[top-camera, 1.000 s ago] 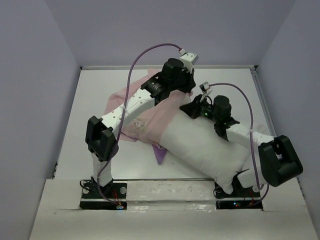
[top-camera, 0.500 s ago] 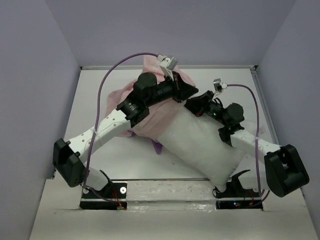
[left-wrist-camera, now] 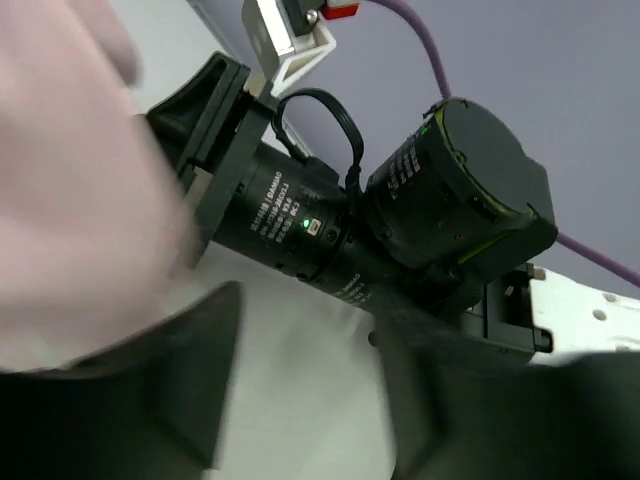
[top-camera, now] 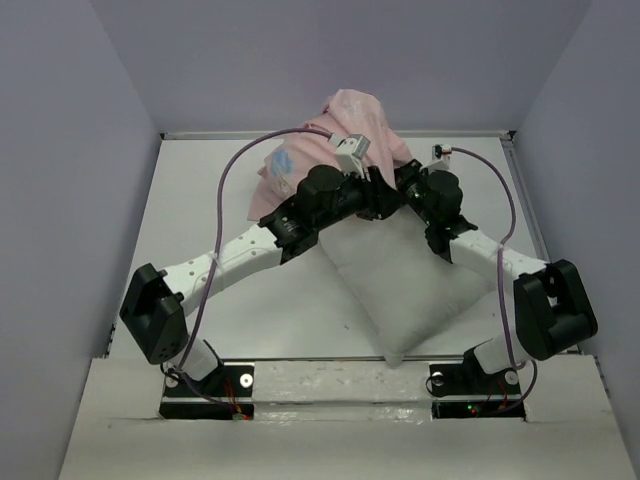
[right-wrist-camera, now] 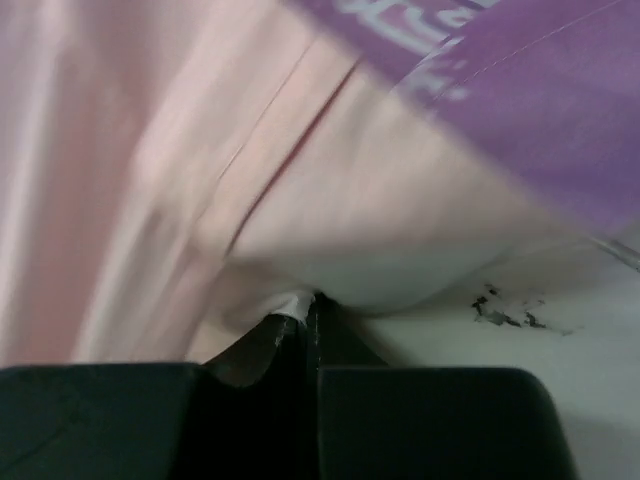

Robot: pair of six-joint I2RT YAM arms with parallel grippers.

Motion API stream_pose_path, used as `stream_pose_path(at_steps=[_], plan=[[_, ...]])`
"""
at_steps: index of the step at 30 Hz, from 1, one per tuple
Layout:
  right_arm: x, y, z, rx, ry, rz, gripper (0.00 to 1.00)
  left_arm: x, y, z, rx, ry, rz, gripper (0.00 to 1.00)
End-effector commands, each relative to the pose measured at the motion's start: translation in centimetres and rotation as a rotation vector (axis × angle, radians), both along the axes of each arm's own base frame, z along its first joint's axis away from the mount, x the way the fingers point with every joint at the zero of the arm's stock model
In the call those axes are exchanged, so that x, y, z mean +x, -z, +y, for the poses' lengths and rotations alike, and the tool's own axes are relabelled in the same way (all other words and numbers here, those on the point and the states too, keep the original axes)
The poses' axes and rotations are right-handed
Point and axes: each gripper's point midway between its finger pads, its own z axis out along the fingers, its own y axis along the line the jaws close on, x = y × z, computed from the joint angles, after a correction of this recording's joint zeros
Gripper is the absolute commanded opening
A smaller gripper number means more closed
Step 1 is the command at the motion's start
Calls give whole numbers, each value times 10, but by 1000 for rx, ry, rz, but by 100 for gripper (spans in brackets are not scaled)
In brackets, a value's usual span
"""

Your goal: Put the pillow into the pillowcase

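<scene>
Evidently right jaws pinch the pillowcase [right-wrist-camera: 150, 150], its white lettering unreadable; left jaws: cannot tell.

White table [top-camera: 195, 205]; lavender walls [top-camera: 60, 150]

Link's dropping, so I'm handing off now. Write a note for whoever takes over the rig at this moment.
Right gripper: shut on an edge of the pillowcase.
Left gripper: fingers apart, pink fabric draped against one, no clear pinch.
The pillowcase is bunched and lifted at the far centre, over the far end of the pillow, which lies diagonally on the table.
Done: case raised at the pillow's end.
Left: the pillow looks almost wholly outside, so pull the case down its length.
</scene>
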Motion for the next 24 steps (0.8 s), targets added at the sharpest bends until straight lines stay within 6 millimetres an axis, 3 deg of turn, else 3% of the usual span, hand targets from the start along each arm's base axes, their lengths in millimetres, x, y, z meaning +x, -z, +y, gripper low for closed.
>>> stream_pose_path(at_steps=[1, 2, 3, 4, 5, 6, 7, 8, 10, 11, 13, 14, 16, 17, 18, 19, 20, 21, 22, 24], plan=[[27, -24, -42, -42, 185, 27, 0, -4, -28, -11, 62, 14, -74, 78], [29, -22, -45, -77, 172, 33, 0, 6, -35, -1, 96, -55, -103, 89], [36, -31, -50, -82, 176, 30, 0, 8, -38, 5, 101, -78, -117, 92], [39, -17, -54, -107, 168, 80, 3, 8, -38, 12, 105, -100, -126, 94], [43, -17, -66, -119, 177, 83, 12, 13, -37, 23, 111, -159, -133, 95], [42, -7, -70, -174, 155, 117, 31, 15, -21, 45, 137, -240, -120, 95], [41, -8, -70, -204, 146, 121, 38, 16, -10, 57, 144, -274, -106, 95], [42, -20, -78, -268, 155, 83, 48, 11, 17, 78, 157, -303, -76, 94], [36, -26, -86, -334, 167, 64, 64, 24, 46, 115, 141, -411, -2, 91], [29, -22, -89, -397, 150, 76, 69, 19, 78, 134, 155, -433, 35, 87], [13, -37, -87, -425, 106, 31, 72, 26, 108, 159, 159, -479, 97, 82], [3, -33, -83, -472, 71, 29, 73, 24, 140, 172, 206, -505, 136, 79], [-14, -37, -67, -527, 10, 13, 73, 31, 164, 190, 233, -549, 168, 79], [-25, -33, -53, -605, -37, 8, 73, 35, 181, 192, 255, -555, 186, 79], [-25, -32, -58, -645, -29, 14, 74, 39, 188, 195, 265, -563, 193, 79], [-30, -29, -51, -688, -49, 20, 74, 44, 192, 196, 269, -570, 196, 79], [-46, -19, -30, -750, -117, 35, 75, 51, 192, 195, 259, -575, 189, 79], [-52, -14, -21, -851, -126, 38, 77, 59, 201, 193, 277, -567, 202, 79], [-46, -17, -25, -882, -99, 31, 80, 64, 204, 191, 285, -568, 199, 80], [-52, -9, -14, -985, -132, 45, 81, 80, 214, 185, 308, -566, 201, 80]])
